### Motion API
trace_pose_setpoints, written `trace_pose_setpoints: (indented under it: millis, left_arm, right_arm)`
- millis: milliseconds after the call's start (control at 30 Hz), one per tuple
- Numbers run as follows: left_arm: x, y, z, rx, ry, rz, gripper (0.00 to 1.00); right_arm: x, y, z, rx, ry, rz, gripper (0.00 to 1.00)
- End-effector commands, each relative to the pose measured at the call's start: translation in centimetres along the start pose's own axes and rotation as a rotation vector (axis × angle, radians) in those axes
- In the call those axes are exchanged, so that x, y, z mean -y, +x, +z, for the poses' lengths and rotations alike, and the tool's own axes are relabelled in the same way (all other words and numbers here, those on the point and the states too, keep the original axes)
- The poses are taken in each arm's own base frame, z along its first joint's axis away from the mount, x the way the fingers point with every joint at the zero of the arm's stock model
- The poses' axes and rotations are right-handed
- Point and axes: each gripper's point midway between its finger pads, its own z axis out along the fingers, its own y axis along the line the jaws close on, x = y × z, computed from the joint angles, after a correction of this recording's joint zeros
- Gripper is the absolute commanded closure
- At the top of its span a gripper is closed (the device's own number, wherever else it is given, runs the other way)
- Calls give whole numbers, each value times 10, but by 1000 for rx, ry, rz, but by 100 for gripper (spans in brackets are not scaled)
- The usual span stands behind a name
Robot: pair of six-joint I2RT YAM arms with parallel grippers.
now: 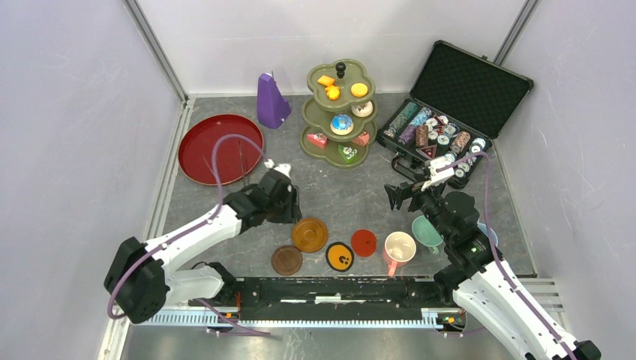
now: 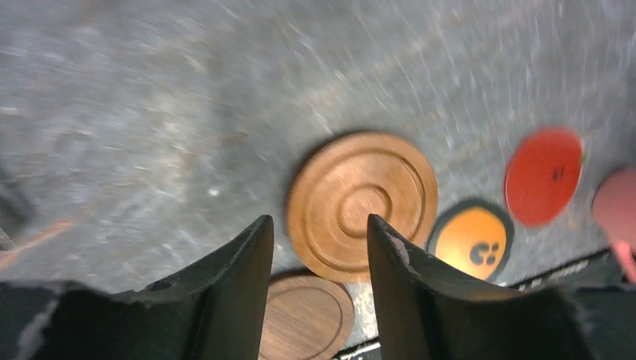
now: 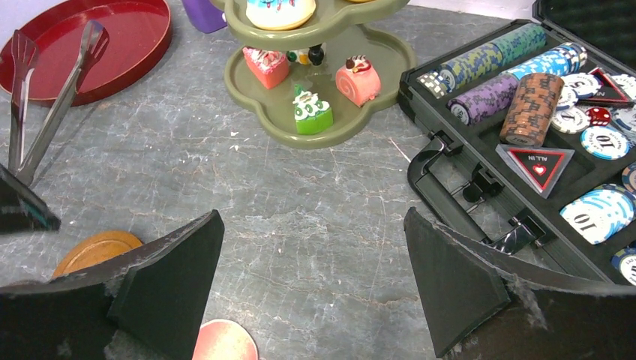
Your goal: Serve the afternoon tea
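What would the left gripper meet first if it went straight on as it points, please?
Probably the round light-brown wooden coaster, its edge lying between the fingers of the left gripper; depth is unclear.

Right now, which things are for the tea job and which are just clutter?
Job: stand, cakes, four coasters, pink mug, teal mug.
Clutter: chip case, purple pyramid; red tray and tongs unclear.

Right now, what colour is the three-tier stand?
Olive green; the stand shows best in the top external view.
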Motion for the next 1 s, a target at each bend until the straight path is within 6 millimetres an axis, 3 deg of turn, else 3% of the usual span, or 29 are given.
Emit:
trace_pose_setpoints:
  millis: [0,133,267,433,600,700,867,967]
  left_arm:
    - [43,45,5,-132,125,51,48]
    - [54,63,18,-198,130,97,64]
    - [58,77,41,-256,125,94,66]
    - [60,77,65,-269,85,106,67]
    - [25,55,91,-204,-106,104,68]
    - [5,31,103,-164,-176,58,68]
    - [-27,-13,119,-112,-216,-81,67]
    - [-33,-33,127,-94,-194,-126,66]
  right_arm:
    - [-6,-15,3,44,-25,21,2]
    - [-7,-10,4,35,-33,36,2]
    - [-5,-9,2,33,-17,42,2]
    - [-1,-9,-1,22,6,40,2]
    - [6,-10,-5,8,42,20,2]
    - [11,-12,-8,2,67,10,2]
    - [22,-10,-11,-20,127,-9,2]
    - [28,-7,-14,-40,156,-18,2]
